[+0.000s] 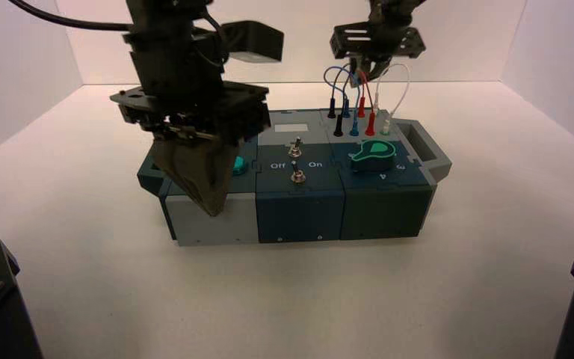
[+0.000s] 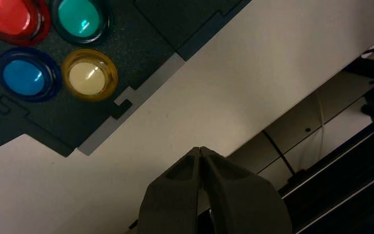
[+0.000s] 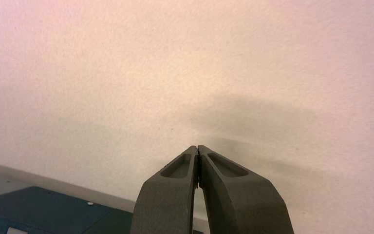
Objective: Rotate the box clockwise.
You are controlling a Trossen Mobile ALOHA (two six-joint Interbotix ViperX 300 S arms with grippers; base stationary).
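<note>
High view: left claw (image 1: 211, 212) near box (image 1: 299, 217); "Off", "On" printed.

Setting: robotics lab, or a test bench of that kind. Evidence: plain white worktop (image 1: 291, 299), enclosed by pale upright panels at back (image 1: 463, 45) and sides; two robot arms, left (image 1: 179, 82) and right (image 1: 390, 19), over a test box (image 1: 300, 213) of switches and plug wires; dark rails (image 2: 343, 195) and loose cable (image 2: 278, 152) beyond the worktop edge

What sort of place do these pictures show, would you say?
Probably a robot test bench: a box of buttons and switches sits on a plain white surface with pale walls, and the left gripper hovers near it.
</note>
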